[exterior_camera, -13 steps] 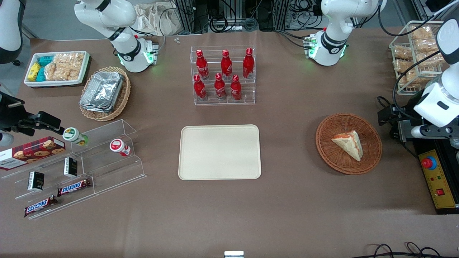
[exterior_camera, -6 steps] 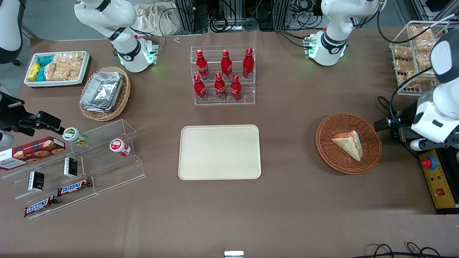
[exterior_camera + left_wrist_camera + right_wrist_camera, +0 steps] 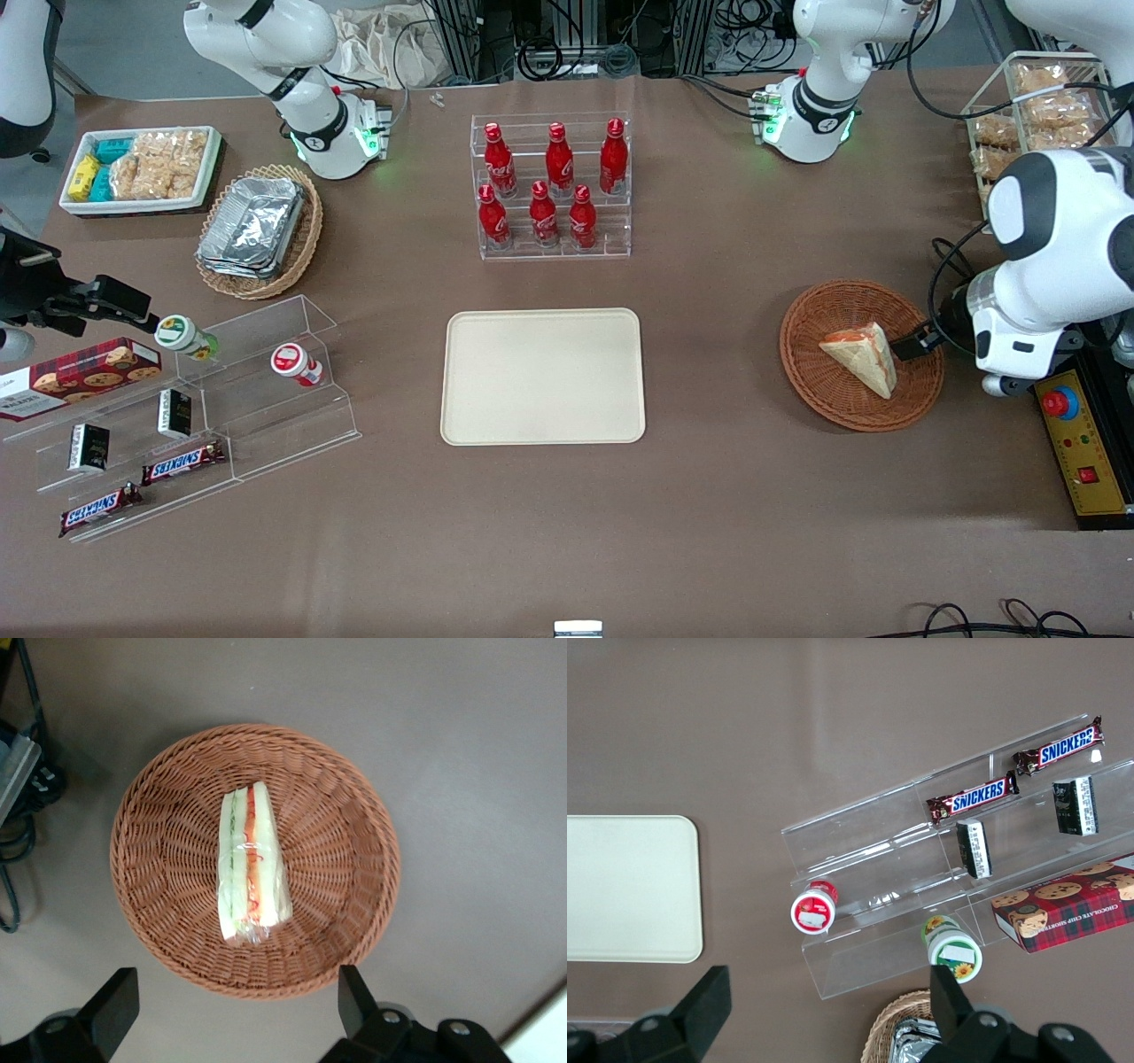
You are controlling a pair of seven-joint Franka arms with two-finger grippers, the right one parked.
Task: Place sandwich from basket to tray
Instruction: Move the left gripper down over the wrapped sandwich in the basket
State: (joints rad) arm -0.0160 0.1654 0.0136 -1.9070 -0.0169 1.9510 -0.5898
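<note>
**Hand open above the basket, pickup not yet made**

Hand [image 3: 237, 1014] is hovering over the basket [image 3: 354, 842], fingers [image 3: 113, 1005] spread wide apart with nothing between them. From my wrist camera I see the sandwich [image 3: 252, 866] lying in the middle of the basket, its red, orange and green filling edge turned up toward the lens. In the front view the hand [image 3: 912, 344] shows as a dark tip just beside the sandwich [image 3: 861, 356], over the basket's rim [image 3: 802, 310] on the working arm's end of the desk [image 3: 726, 496]. How high it sits above the wrap I can't judge well; it looks clear of it, not touching.

I judge the task barely begun: the approach is lined up, but no grasp has been made. The tray [image 3: 542, 377] sits bare in the middle of the desk, well apart from the basket, nearer the front camera than the rack of red bottles [image 3: 551, 186]. Left to do: descend, close on the wedge, lift, carry across, set down on the tray.
</note>
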